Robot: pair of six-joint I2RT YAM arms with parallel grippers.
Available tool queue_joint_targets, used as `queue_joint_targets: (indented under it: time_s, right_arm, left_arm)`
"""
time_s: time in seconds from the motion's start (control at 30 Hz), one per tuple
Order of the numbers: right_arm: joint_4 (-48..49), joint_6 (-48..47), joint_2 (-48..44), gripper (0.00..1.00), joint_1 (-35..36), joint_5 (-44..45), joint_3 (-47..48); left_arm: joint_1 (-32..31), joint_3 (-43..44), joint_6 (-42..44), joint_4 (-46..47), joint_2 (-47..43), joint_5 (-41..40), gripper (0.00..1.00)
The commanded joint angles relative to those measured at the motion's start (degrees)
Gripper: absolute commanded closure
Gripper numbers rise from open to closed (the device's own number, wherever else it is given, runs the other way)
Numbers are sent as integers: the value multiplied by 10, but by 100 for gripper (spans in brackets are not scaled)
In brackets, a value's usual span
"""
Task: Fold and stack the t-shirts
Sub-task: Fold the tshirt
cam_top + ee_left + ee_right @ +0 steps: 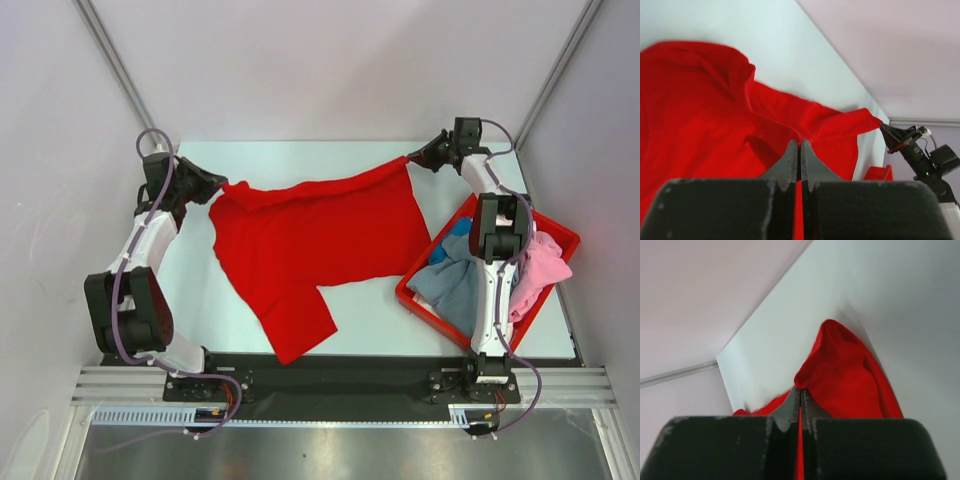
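Observation:
A large bright red t-shirt (315,235) is stretched across the table between both arms, its far edge lifted and one sleeve trailing toward the near edge. My left gripper (222,188) is shut on the shirt's left corner; the left wrist view shows red t-shirt cloth (700,110) pinched between the closed left gripper (799,150). At the far right, my right gripper (410,160) is shut on the other corner, and the red t-shirt cloth (850,375) bunches at the closed right gripper (800,395). More t-shirts, grey-blue (452,280), pink (545,265) and blue (458,228), lie in the bin.
A red plastic bin (565,232) stands at the right of the table, under the right arm's forearm (497,270). Pale walls enclose the table on three sides. The arm bases sit on a black rail (330,375) at the near edge.

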Motion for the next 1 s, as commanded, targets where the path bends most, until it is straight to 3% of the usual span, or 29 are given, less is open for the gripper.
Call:
queue_joint_targets:
  time_s: [0.0, 0.97]
  right_arm:
    - [-35, -10, -47, 100, 3, -6, -24]
    - [-147, -77, -98, 100, 12, 78, -78]
  left_arm:
    - [-3, -19, 13, -3, -31, 33, 100]
    - [-8, -209, -13, -87, -144, -8, 100]
